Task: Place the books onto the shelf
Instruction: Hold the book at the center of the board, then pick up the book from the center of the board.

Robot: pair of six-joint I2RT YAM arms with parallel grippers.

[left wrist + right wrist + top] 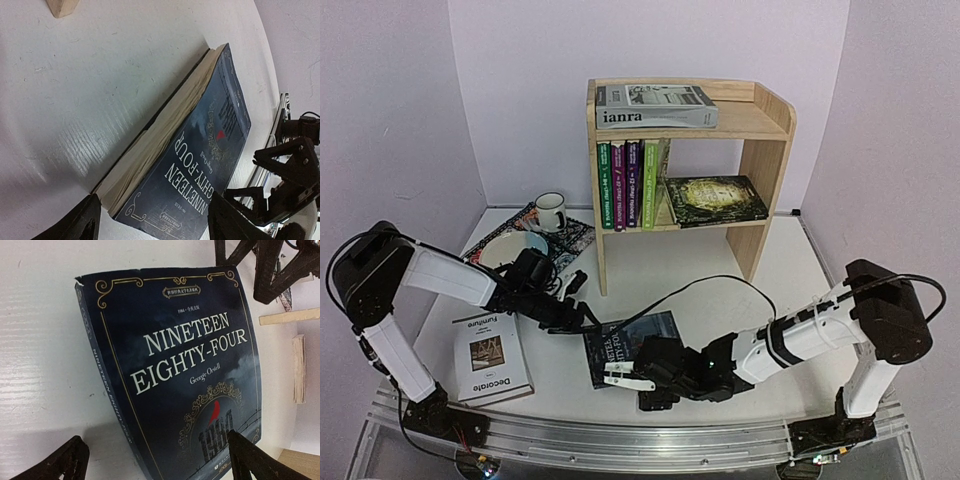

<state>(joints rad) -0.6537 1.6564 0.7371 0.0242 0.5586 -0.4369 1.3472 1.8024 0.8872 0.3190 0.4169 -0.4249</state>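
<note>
Leverage is mattering most now: the dark blue book (190,370) is lying flat on the table (660,270), on the near side of the shelf (760,190). The left gripper (157,220) is straddling its far-left corner; whether those jaws are pinching cannot be told. The right gripper (157,460) is gaping wide at the near edge, holding nothing. Tipping one edge up before clamping is looking wisest. The cover is showing "NINETEEN EIGHTY-FOUR", "George Orwell".

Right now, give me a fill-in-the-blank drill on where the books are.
The grey book lies flat on the ___ tier of the shelf. The white Decorate book rests directly on the ___. The dark book in front of the shelf is titled Nineteen ___.
Missing: top; table; Eighty-Four.
</note>
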